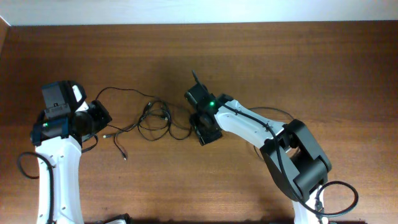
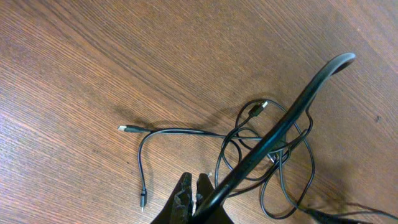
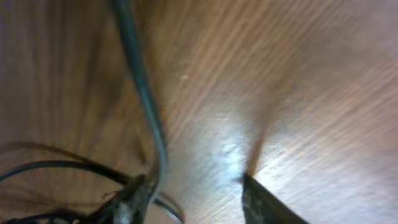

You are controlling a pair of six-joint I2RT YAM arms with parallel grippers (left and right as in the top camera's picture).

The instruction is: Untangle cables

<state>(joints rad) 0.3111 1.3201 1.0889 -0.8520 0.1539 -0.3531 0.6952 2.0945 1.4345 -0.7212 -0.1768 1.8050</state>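
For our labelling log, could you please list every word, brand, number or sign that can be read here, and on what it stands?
None: no readable text in any view. The cables, the table, the left arm and the right arm show no legible marking; the right wrist view is too blurred to read anything.

The counter (image 1: 249, 56) is brown wood with thin dark lines running along it. It fills almost all of the view from above. A pale strip (image 1: 199, 11) runs along its far edge. Light makes a bright spot (image 3: 239, 152) on the wood.
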